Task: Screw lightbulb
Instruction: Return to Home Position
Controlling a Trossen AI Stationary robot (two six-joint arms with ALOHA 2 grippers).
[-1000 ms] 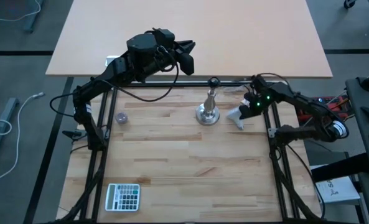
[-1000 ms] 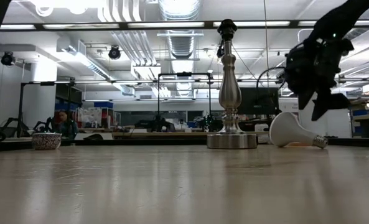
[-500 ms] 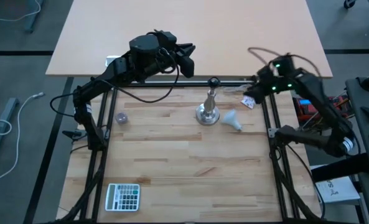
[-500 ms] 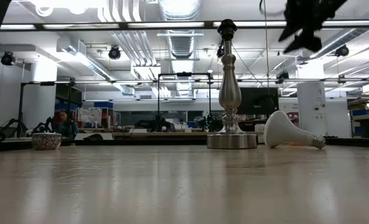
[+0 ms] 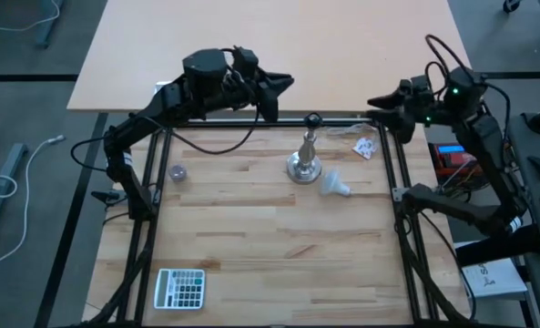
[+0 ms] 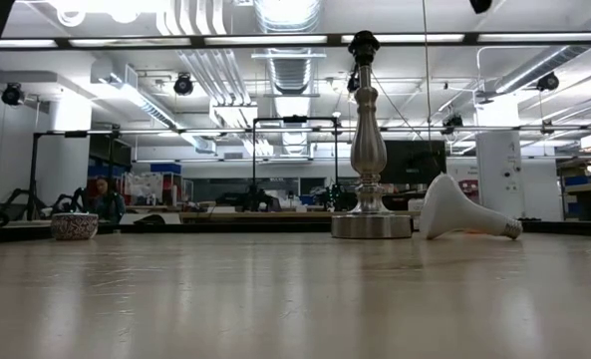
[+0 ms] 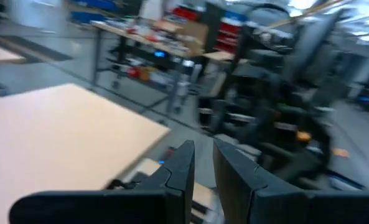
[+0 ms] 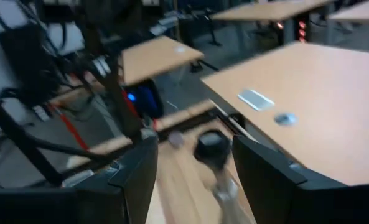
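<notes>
The white lightbulb (image 5: pixel 335 185) (image 6: pixel 459 211) lies on its side on the wooden table, globe toward the silver lamp stand (image 5: pixel 304 164) (image 6: pixel 368 150), just to the stand's right. The stand is upright with its black socket (image 5: pixel 313 119) (image 8: pixel 210 149) on top. My right gripper (image 5: pixel 379 100) (image 8: pixel 195 146) hangs open, high over the table's far right corner, pointing left at the stand. My left gripper (image 5: pixel 283 84) (image 7: pixel 203 146) hovers high beyond the far edge, a narrow gap between its fingers, holding nothing.
A small patterned bowl (image 5: pixel 178 171) (image 6: pixel 74 225) sits at the left and a calculator (image 5: pixel 179 288) at the near left. A scrap of packaging (image 5: pixel 365 148) lies at the far right. A tan tabletop (image 5: pixel 279 36) lies beyond the far edge. The table's middle and near right are bare wood.
My right gripper has risen from just above the lightbulb to well above the table, moving toward the far right corner and tipping from pointing down to nearly level. The lightbulb has rolled a little toward the stand. My left gripper has swung slightly toward the right.
</notes>
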